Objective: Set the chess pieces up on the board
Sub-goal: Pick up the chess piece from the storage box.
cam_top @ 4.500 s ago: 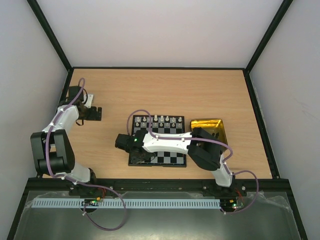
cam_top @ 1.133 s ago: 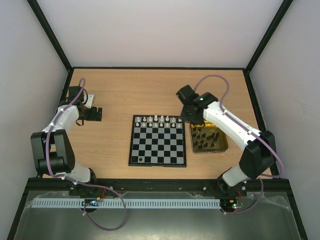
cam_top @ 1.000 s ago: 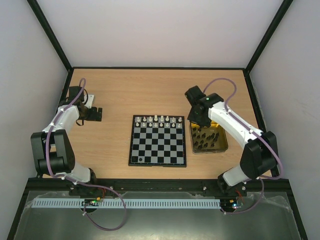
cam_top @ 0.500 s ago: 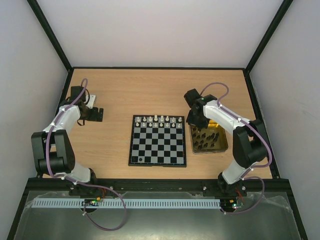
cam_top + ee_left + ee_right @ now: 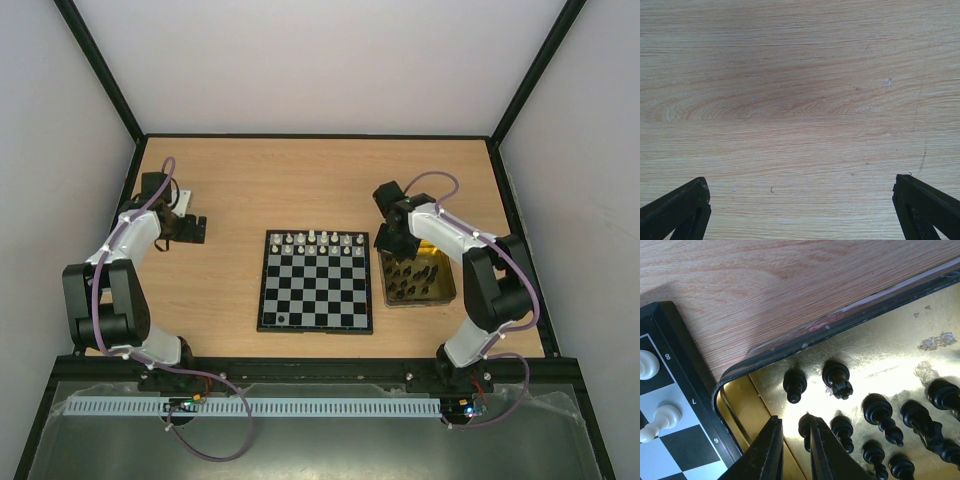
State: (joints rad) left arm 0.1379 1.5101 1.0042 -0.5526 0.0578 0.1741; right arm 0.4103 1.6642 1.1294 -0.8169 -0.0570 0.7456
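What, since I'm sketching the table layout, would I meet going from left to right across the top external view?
left arm → the board → gold tray

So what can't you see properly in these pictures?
Right wrist view: whether the right gripper really pinches the black piece at its tips; its fingers cover the piece's lower part.
Top view: what kind each of the white pieces is; too small.
Top view: the far edge of the gold tray; the right arm covers it.
Right wrist view: most of the board; cut off by the left edge.
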